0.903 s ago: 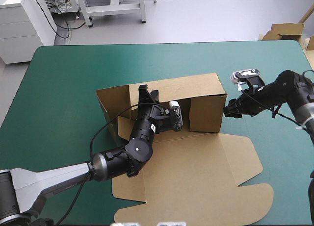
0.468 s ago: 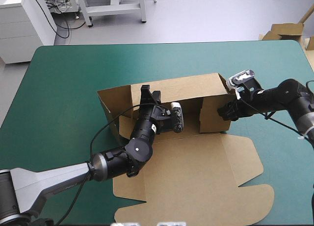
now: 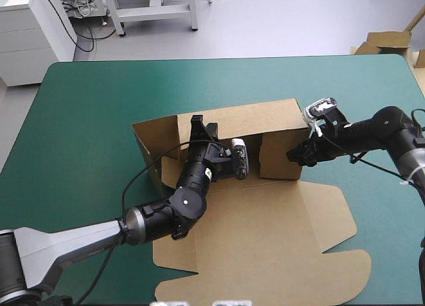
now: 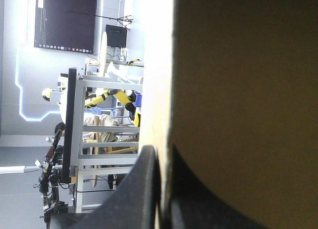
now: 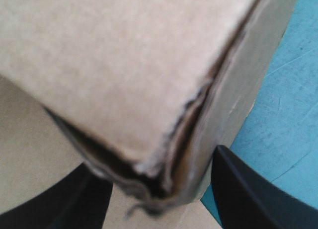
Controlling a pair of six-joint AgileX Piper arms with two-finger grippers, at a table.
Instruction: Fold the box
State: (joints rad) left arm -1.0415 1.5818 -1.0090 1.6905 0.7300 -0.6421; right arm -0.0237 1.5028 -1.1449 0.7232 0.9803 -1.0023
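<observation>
The brown box [image 3: 265,233] lies at the middle of the teal-green cover [image 3: 86,120], its back wall and left side wall raised and its lid flat toward the near edge. The left gripper [image 3: 199,124] reaches up from inside the tray and pinches the top edge of the back wall, its black fingers all but closed on the board. The right gripper [image 3: 297,153] stands with fingers spread on either side of the tray's back right corner, where the right end wall folds inward.
</observation>
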